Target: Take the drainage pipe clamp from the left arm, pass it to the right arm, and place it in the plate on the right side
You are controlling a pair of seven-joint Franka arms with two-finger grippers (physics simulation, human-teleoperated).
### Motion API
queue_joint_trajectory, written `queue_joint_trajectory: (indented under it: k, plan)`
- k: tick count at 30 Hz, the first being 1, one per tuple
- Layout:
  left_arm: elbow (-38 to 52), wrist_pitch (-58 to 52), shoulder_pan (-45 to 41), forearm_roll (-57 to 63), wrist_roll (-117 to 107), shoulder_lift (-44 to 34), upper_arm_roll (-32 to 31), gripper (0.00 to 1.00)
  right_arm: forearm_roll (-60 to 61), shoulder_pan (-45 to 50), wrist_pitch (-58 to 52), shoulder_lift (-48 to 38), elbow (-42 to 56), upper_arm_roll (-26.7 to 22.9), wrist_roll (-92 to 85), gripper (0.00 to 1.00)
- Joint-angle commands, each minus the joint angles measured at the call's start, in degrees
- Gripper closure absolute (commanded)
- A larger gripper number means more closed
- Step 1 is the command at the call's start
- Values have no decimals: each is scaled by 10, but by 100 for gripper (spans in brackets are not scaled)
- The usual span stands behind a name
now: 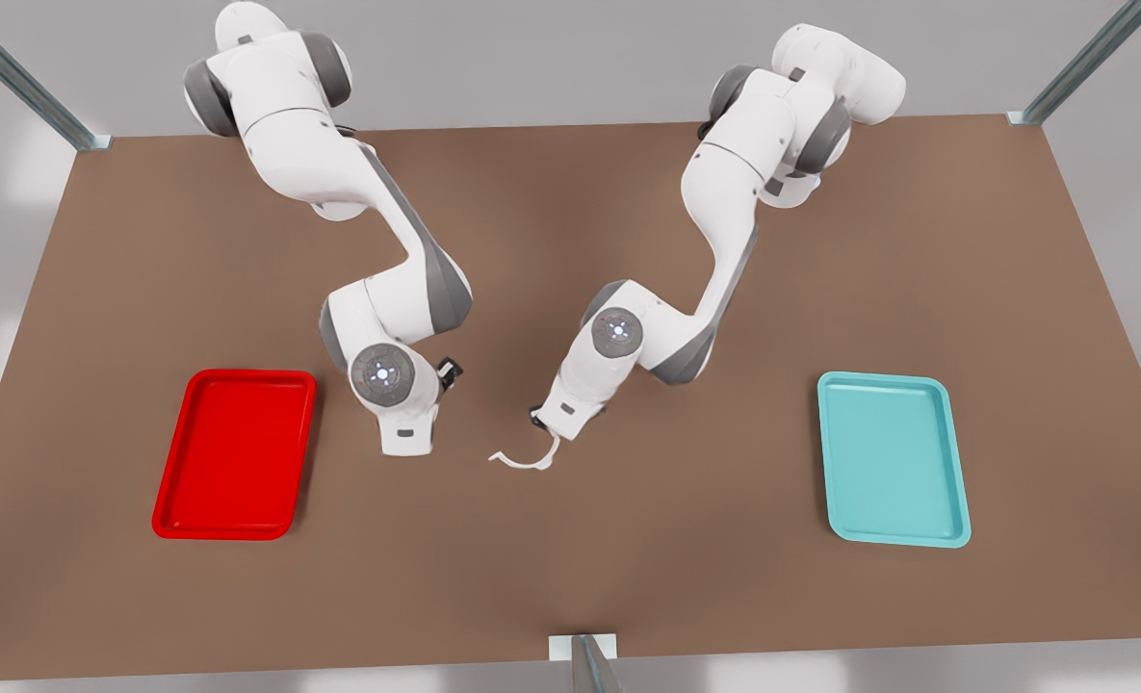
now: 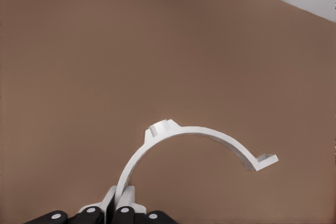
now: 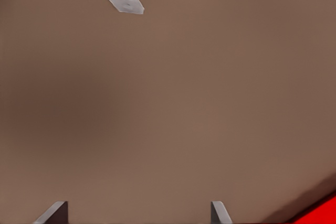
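Note:
The drainage pipe clamp [image 1: 522,462] is a thin white half-ring with end tabs, near the table's middle. My left gripper [image 1: 553,441], on the arm at the front view's right, is shut on one end of it. The left wrist view shows the clamp [image 2: 194,132] arching away from the left gripper [image 2: 119,195] over the brown table. My right gripper [image 1: 406,445] hangs to the clamp's left in the front view, beside the red plate [image 1: 235,452]. In the right wrist view the right gripper [image 3: 137,213] is open and holds nothing, one clamp tab [image 3: 125,1] lies farther off, and the plate [image 3: 323,213] is at a corner.
A teal tray [image 1: 893,460] lies on the front view's right side of the brown table [image 1: 628,558]. Metal frame posts stand at the back corners and one post [image 1: 584,659] at the front edge's middle.

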Motion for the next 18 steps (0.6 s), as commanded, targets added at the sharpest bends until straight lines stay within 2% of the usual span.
queue_joint_trajectory:
  k: [1, 4, 11, 18]
  plan:
    - [12, -25, -4, 26, -49, -1, 2, 79, 9, 8, 142, 13, 1, 0, -121, 0]
    - [23, -49, -7, 36, -49, -2, 10, 79, 30, 14, 201, 26, 2, 0, -121, 0]
    - [31, -42, -7, 33, -61, 1, 7, 79, 34, 39, 250, 39, 3, 0, -121, 0]
    - [31, -42, -7, 33, -62, 1, 5, 79, 30, 30, 252, 43, 0, -2, -130, 0]
